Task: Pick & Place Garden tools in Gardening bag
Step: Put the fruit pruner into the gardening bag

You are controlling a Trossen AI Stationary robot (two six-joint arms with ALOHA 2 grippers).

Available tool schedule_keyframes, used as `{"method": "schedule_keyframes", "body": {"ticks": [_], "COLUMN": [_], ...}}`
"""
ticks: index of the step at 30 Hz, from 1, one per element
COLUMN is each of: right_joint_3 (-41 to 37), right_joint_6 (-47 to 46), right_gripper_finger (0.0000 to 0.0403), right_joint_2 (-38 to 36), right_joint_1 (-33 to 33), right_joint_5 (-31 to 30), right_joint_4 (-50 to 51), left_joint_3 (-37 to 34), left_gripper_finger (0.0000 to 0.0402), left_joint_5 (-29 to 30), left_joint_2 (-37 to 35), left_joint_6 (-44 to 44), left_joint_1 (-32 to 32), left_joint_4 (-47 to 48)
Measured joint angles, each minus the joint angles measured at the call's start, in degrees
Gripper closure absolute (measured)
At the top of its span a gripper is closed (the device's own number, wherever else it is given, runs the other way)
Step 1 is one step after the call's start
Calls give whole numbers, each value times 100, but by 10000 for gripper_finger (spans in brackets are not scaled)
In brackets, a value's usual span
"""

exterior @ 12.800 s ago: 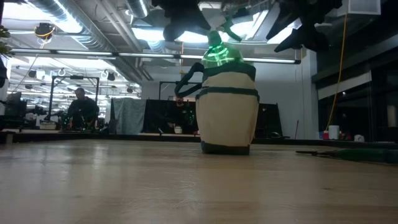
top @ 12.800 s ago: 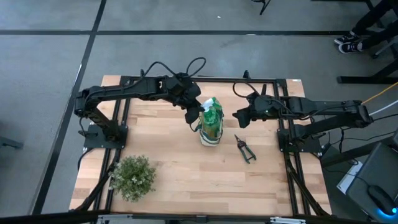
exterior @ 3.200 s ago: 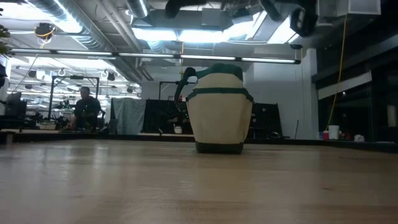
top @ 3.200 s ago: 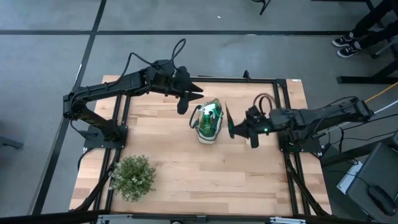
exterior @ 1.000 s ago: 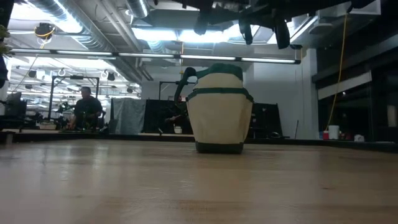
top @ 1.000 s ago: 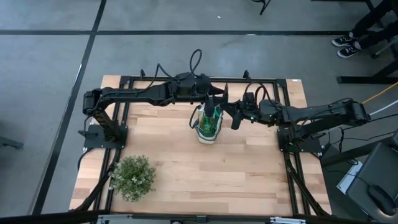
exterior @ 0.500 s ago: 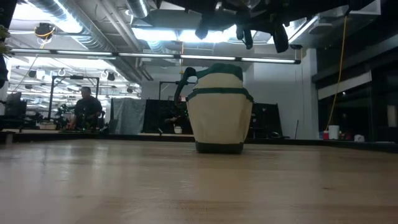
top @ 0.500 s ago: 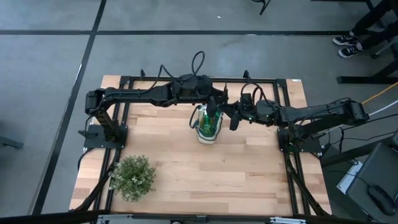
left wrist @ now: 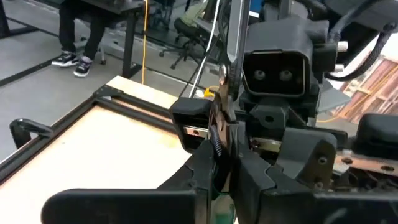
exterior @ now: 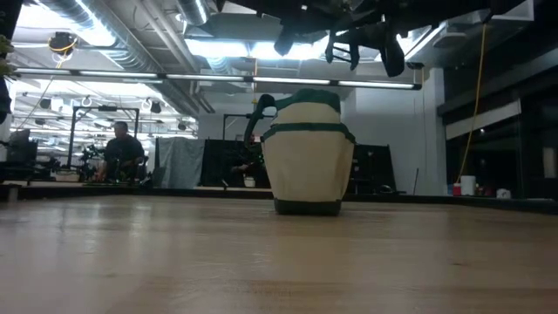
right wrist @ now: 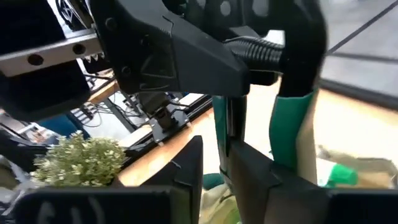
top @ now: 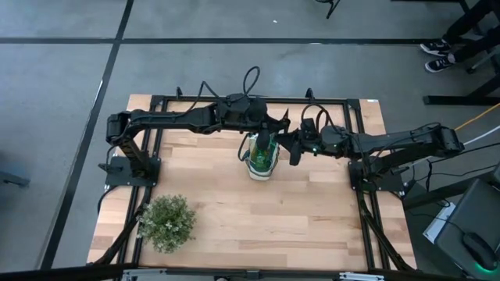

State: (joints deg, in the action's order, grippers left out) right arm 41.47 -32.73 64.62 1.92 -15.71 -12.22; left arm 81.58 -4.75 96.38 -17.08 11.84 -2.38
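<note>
The cream gardening bag [top: 262,167] with green trim stands upright on its base at the table's middle, and also shows in the low view [exterior: 308,166]. The green spray bottle [top: 265,150] sticks up inside it. My left gripper [top: 275,134] and my right gripper [top: 289,143] meet tip to tip just above the bag's right rim. The dark pruning shears [left wrist: 216,143] are between them, and both grippers are shut on them. No trowel or rake shows on the table. My left gripper [left wrist: 227,171] pinches the shears between its two fingers beside the coil spring [left wrist: 215,148], coming level from the table's left. The shears are clear of the table and bag. My right gripper crowds the spot, so the exact part is unclear. My right gripper [right wrist: 214,168] pinches a green handle of the shears [right wrist: 224,134] between its two fingers, coming level from the table's right. The shears are held in the air above the bag. My left gripper hides the rest of them.
A bushy potted plant [top: 166,222] stands at the table's near left corner. Bare wood lies in front of the bag and to its right. A person sits in the room behind the table [exterior: 122,153].
My left gripper has crept a little toward my right gripper above the bag, and the two now stand tip to tip. The bag has not moved.
</note>
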Motion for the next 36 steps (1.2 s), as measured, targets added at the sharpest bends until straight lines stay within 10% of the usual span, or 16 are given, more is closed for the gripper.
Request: {"method": "schedule_keyframes", "body": {"ticks": [18,36], "right_joint_3": [7,7], "right_joint_6": [-540,-540], "right_gripper_finger": [302,302], "right_joint_2": [-268,-271], "right_joint_1": [4,3], "right_joint_5": [1603,1592], "right_joint_4": [88,444], "left_joint_3": [-24,-2439], "left_gripper_finger": [375,375], "left_joint_5": [93,376], "left_joint_2": [-1045,-1329], "left_joint_6": [221,-1266], "left_joint_1": [393,-94], "left_joint_4": [1503,-1236]}}
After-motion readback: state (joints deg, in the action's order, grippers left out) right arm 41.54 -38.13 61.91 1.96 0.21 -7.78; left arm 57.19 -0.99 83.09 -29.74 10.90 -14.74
